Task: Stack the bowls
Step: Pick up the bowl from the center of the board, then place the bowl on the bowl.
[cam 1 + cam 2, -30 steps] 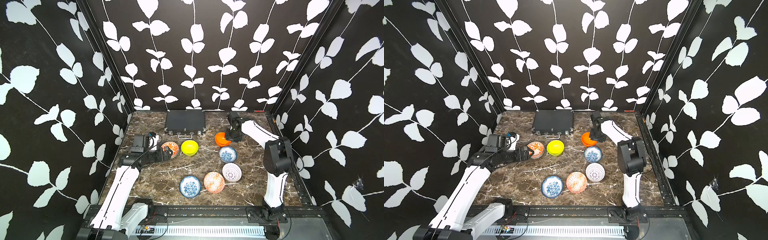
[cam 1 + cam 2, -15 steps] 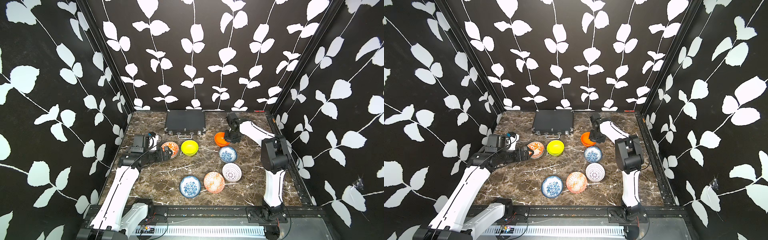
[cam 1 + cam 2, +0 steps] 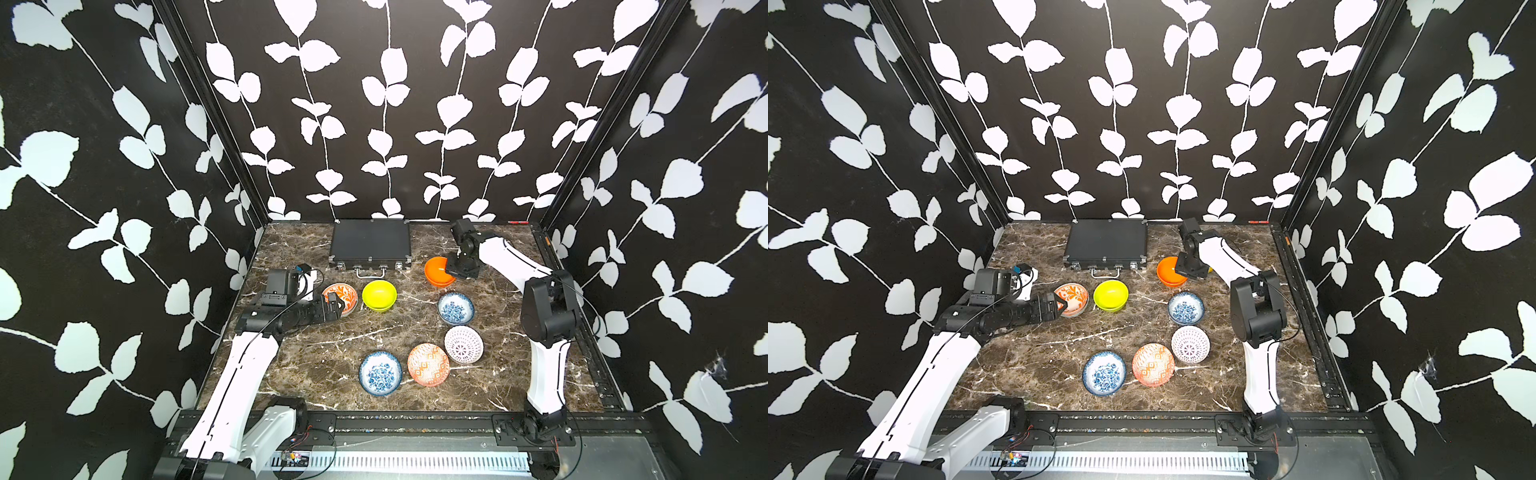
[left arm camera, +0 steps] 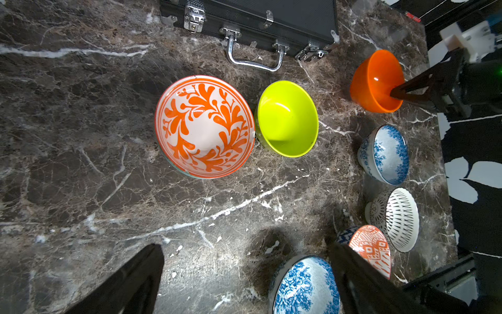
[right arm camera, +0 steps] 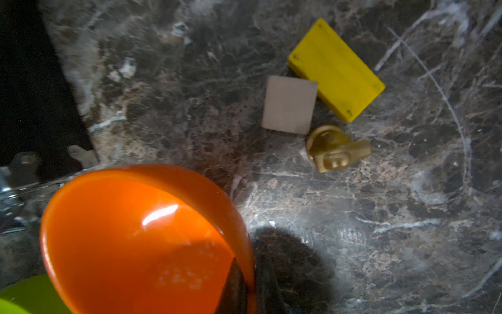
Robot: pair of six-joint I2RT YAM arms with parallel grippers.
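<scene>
Two bowls (image 4: 203, 125) look nested ahead of the gaping left tool (image 3: 334, 302), the right tool (image 3: 450, 272) pinches the plain orange bowl (image 3: 435, 269), and five lie loose.

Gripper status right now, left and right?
Left gripper: open, holding nothing.
Right gripper: closed on the rim of the plain orange round bowl.

A flat black case (image 3: 370, 243) lies shut at the back of the dark marbled surface (image 3: 324, 353), its chrome handle facing forward. The right wrist view shows three small things close together: a yellow block (image 5: 336, 70), a tan block (image 5: 289, 104) and a brass-coloured piece (image 5: 335, 148).
</scene>
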